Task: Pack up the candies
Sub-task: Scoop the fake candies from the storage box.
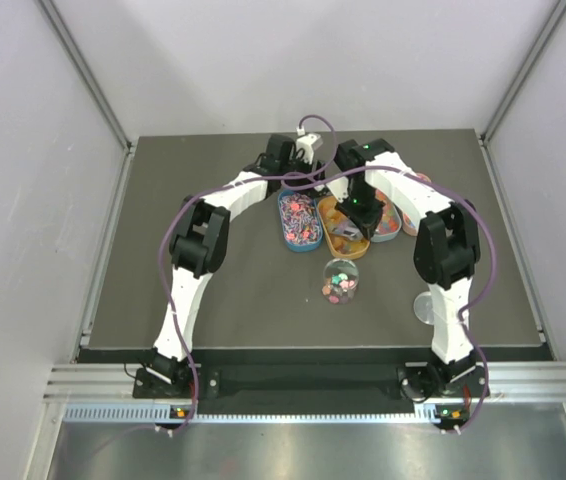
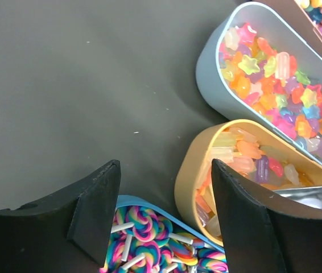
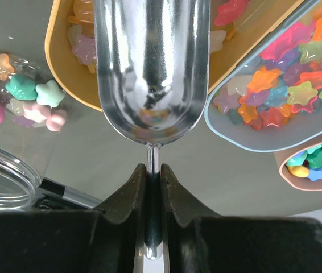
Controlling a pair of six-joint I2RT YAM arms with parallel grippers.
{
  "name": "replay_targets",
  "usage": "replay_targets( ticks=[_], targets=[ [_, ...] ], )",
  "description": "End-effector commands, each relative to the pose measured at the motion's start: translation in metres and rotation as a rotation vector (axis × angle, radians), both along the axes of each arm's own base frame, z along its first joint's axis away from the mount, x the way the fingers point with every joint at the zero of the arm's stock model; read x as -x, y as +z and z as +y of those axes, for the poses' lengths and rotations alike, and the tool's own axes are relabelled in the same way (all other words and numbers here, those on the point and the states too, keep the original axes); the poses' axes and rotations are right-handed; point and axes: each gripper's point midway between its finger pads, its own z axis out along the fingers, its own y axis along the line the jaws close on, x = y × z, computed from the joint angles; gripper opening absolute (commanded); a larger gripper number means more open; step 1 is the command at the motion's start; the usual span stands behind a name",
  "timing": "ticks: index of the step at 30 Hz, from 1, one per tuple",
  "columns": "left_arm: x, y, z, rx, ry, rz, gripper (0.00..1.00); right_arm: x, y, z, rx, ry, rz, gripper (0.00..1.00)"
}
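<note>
While the right gripper (image 3: 153, 176) clamps the scoop (image 3: 149, 68) handle, bowl empty above the orange tray (image 3: 58, 57), dip its lip under the candies (image 3: 85, 46) lying there, then level it; left gripper (image 2: 165, 182) hangs spread.

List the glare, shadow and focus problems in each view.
Top external: even, soft light with no harsh shadows, but the candies are too small to resolve. Left wrist: the left fingers are underexposed, while the candies are sharp. Right wrist: the scoop shows bright mirror streaks and reflections, and the right fingers gripping its handle are near-black.
</note>
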Motion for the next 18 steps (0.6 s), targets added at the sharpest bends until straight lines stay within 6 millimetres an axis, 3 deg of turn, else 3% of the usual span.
replay_targets(
  ticks=[1, 8, 18],
  targets=[
    [0.000, 0.015, -0.016, 0.026, -0.065, -0.063, 0.69, 0.016, 0.008, 0.007, 0.004, 0.005, 0.072, 0.00],
    [-0.007, 0.024, -0.026, 0.028, -0.095, -0.105, 0.67, 0.005, 0.010, 0.013, -0.012, 0.004, 0.042, 0.00],
    [0.010, 0.015, -0.044, 0.054, -0.153, -0.060, 0.65, -0.004, 0.005, 0.020, -0.025, -0.001, 0.037, 0.00]
  ],
)
